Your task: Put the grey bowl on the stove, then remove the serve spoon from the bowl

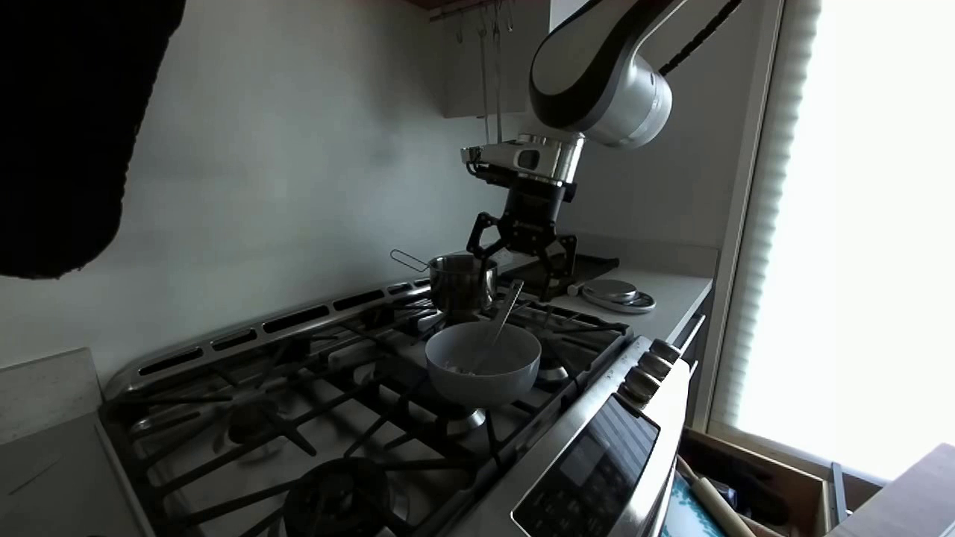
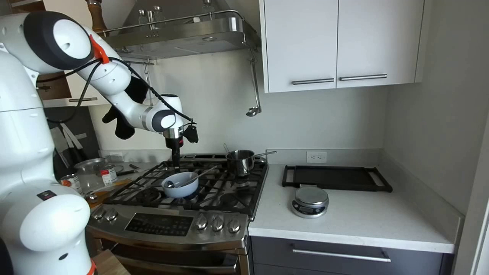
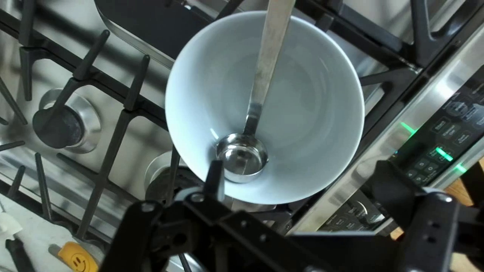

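The grey bowl (image 1: 481,384) rests upright on the grates at the middle front of the stove (image 2: 164,240), as both exterior views show (image 2: 179,191). In the wrist view the bowl (image 3: 310,113) is seen from above. The serve spoon (image 3: 266,64) leans in it, its round steel cup on the bowl's bottom near the wall, its handle sticking out over the rim (image 1: 505,317) (image 2: 200,175). My gripper (image 1: 515,289) is open and empty, pointing down above the bowl (image 2: 176,165). In the wrist view one fingertip overlaps the spoon cup's edge, apparently without contact (image 3: 300,166).
A small steel pot (image 2: 240,165) with handles stands on the back grate, beyond the bowl. A kitchen scale (image 2: 311,196) and a black tray (image 2: 336,177) lie on the counter beside the stove. Cans (image 2: 109,175) stand on the opposite side.
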Action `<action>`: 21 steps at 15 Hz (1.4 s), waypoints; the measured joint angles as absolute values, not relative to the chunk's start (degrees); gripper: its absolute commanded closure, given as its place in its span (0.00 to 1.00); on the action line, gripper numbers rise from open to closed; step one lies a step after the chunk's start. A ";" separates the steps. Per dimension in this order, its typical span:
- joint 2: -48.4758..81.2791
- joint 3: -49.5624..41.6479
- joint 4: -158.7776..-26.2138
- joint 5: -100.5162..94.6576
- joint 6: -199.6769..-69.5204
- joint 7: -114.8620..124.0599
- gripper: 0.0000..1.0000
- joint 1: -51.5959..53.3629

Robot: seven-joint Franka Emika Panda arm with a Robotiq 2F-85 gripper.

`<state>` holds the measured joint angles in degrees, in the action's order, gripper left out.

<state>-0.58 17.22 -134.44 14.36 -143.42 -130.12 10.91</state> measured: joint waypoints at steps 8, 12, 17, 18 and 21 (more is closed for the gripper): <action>6.15 16.90 -133.40 -4.85 -146.01 -119.30 0.00 11.86; 9.80 16.87 -131.91 -8.65 -148.13 -116.99 0.00 12.44; 13.16 16.83 -129.44 -12.43 -149.08 -114.94 0.06 12.98; 13.76 16.75 -129.04 -13.28 -149.31 -114.54 0.15 13.01; 15.39 16.46 -128.08 -15.45 -150.02 -113.31 0.47 13.09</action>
<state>15.39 16.46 -128.08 -15.45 -150.02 -113.31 13.09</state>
